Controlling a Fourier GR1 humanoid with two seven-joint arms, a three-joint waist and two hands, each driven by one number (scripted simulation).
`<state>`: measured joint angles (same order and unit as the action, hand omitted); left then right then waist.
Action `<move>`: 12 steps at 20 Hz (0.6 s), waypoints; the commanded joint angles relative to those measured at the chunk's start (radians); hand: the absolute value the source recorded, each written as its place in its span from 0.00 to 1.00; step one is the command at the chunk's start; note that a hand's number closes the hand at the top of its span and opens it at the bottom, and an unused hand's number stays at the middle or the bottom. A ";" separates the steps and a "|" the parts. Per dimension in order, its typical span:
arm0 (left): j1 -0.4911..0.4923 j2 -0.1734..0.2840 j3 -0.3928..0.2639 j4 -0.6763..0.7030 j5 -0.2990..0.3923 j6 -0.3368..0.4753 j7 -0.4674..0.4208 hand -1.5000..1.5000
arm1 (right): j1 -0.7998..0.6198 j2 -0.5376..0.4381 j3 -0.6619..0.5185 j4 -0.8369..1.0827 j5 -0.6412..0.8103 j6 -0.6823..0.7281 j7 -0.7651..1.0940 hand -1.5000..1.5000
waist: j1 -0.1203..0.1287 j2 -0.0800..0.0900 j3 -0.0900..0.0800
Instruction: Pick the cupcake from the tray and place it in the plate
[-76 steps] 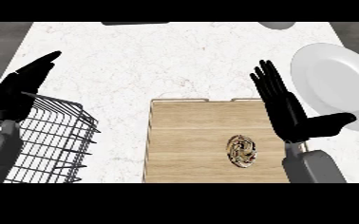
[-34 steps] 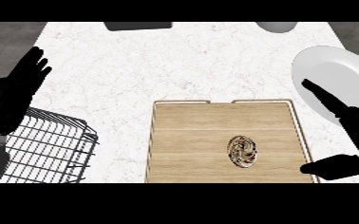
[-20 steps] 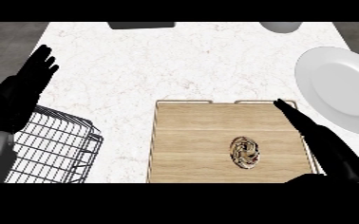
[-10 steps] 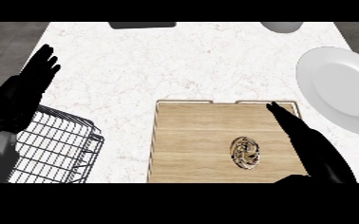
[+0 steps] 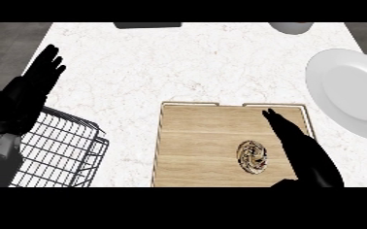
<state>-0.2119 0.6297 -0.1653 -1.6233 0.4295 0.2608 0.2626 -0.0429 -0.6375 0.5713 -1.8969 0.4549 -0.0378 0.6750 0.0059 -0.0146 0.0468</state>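
A brown swirled cupcake [image 5: 252, 157] sits on the wooden tray [image 5: 201, 140], toward its near right part. My right hand [image 5: 301, 148] lies over the tray just right of the cupcake, fingers straight and pointing away from me, thumb low near the picture's bottom; it is open and does not touch the cupcake as far as I can see. The white plate [image 5: 342, 89] rests on the counter at the right edge, partly cut off. My left hand [image 5: 32, 89] stays open at the left edge, fingers up.
A black wire basket [image 5: 54, 153] stands at the lower left beside the tray. A dark flat object [image 5: 147, 25] and a grey bowl [image 5: 290, 27] lie at the counter's far edge. White marbled counter stretches between them.
My right hand has slid left from beside the plate onto the tray, ending close to the cupcake's right side. The left hand has barely shifted.
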 commanded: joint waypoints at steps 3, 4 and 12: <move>0.121 -0.166 -0.134 0.070 0.044 -0.004 0.014 0.50 | -0.039 0.023 0.072 0.064 0.043 0.055 0.016 1.00 | 0.016 0.036 -0.051; 0.132 -0.162 -0.129 0.076 0.037 0.005 0.005 0.50 | -0.024 0.016 0.088 0.064 0.050 0.058 0.002 1.00 | 0.012 0.032 -0.051; 0.133 -0.177 -0.142 0.081 0.036 0.032 0.000 0.50 | -0.080 0.052 0.113 0.101 0.150 0.022 -0.006 1.00 | 0.001 0.030 -0.050</move>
<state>-0.2153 0.6294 -0.1823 -1.6232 0.4284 0.2751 0.2568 -0.1065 -0.6014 0.6644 -1.8222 0.5682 -0.0081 0.6756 0.0110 -0.0160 0.0463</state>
